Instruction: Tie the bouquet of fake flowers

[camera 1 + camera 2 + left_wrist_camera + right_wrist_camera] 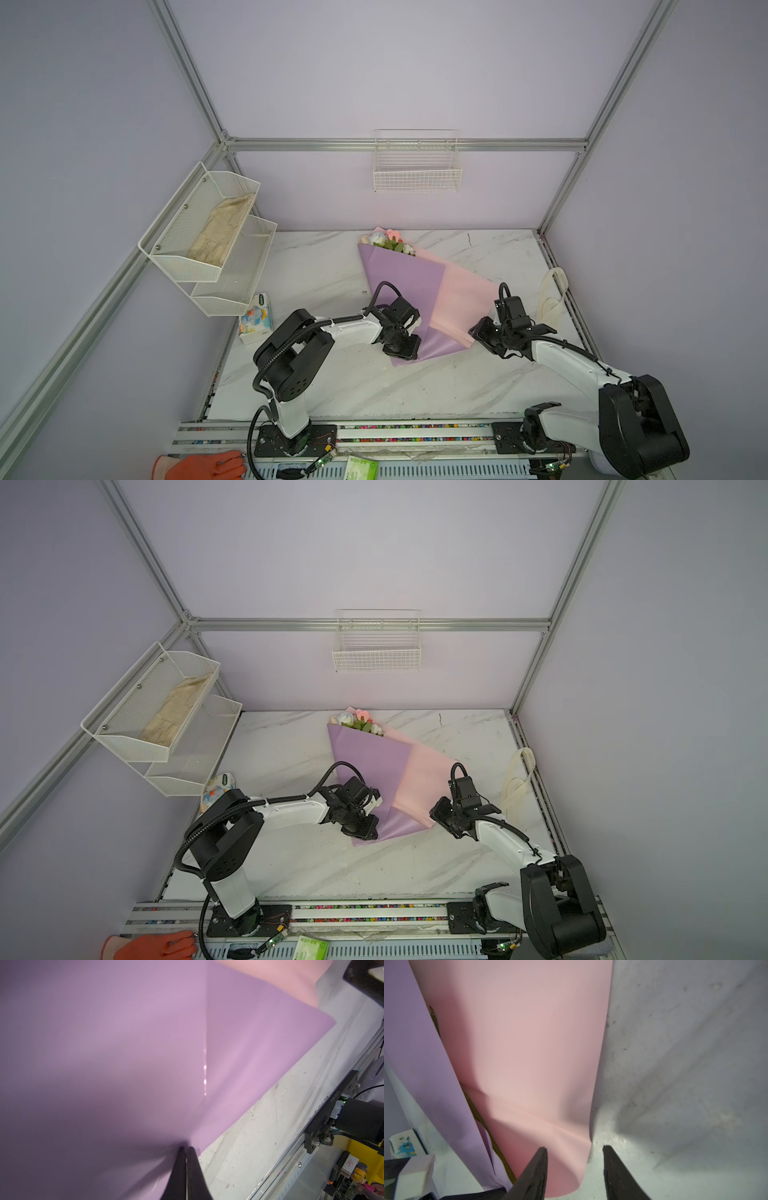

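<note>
One paper-wrapped bouquet (419, 286) lies on the worktop (332, 386). The left gripper (185, 1149) pinches its lilac wrap between two fingers, and the right gripper (574, 1147) holds its two fingers apart.

Bouquet (401, 272) ctr, ribbon (550, 297) R, prob. tissues (255, 318) L.

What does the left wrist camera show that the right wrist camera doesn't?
Only left wrist: the left gripper shut on the lilac wrap, and the front rail. Only right wrist: the right gripper open astride the edge of the pink wrap, a green stem, a tissue pack. Both: the lilac wrap, the pink wrap, the marble table.
</note>
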Tool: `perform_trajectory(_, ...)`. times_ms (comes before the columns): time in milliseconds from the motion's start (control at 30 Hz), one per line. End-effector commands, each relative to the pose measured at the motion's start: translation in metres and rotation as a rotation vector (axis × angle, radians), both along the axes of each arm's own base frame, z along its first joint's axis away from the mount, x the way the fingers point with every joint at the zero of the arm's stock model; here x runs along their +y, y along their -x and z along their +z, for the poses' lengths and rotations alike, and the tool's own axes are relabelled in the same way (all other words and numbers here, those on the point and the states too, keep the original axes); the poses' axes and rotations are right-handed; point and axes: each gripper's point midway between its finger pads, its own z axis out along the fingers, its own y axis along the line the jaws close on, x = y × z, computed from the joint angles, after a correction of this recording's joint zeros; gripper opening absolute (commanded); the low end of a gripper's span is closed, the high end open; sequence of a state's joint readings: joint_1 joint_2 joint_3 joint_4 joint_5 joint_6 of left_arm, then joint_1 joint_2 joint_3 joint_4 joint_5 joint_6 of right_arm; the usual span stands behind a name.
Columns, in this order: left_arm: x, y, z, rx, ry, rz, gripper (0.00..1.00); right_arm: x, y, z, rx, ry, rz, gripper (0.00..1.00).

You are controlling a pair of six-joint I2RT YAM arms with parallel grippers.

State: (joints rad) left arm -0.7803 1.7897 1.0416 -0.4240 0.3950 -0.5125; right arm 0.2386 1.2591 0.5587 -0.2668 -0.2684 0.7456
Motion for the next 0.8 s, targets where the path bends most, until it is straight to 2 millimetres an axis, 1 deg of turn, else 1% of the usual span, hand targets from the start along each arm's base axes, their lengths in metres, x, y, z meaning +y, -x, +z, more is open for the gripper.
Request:
perform_trajectory(0,-0.036,-0.027,0.048,-0.105,0.144,-0.027,0.09,-0.004,-0.004,-0.001,0.008,0.015,0.031,0.48)
perform_trajectory(167,-0.051,-0.029,0.046,-0.093,0.168,-0.053,0.09,-0.01,-0.017,0.0,-0.005,0.011,0.055,0.49)
perform_trajectory(267,-0.056,-0.028,0.031,-0.058,0.155,-0.079,0.09,-0.015,-0.026,0.001,-0.02,0.017,0.066,0.5)
perform_trajectory(300,-0.055,-0.026,0.026,-0.046,0.147,-0.086,0.09,-0.018,-0.027,-0.005,-0.004,0.02,0.074,0.5)
perform_trajectory(367,-0.054,-0.024,0.018,-0.033,0.134,-0.091,0.09,-0.027,-0.033,-0.007,-0.003,0.027,0.062,0.5)
perform_trajectory(500,-0.05,-0.02,0.008,-0.017,0.112,-0.096,0.08,-0.035,-0.051,-0.002,-0.035,0.026,0.07,0.51)
perform_trajectory(600,-0.047,-0.019,0.005,-0.016,0.098,-0.098,0.07,-0.034,-0.061,-0.008,-0.03,0.003,0.079,0.51)
perform_trajectory(667,-0.045,-0.019,0.003,-0.017,0.09,-0.096,0.06,-0.039,-0.065,-0.018,-0.019,0.011,0.066,0.51)
perform_trajectory(767,-0.045,-0.02,0.002,-0.021,0.085,-0.096,0.06,-0.034,-0.077,-0.024,-0.028,-0.025,0.082,0.5)
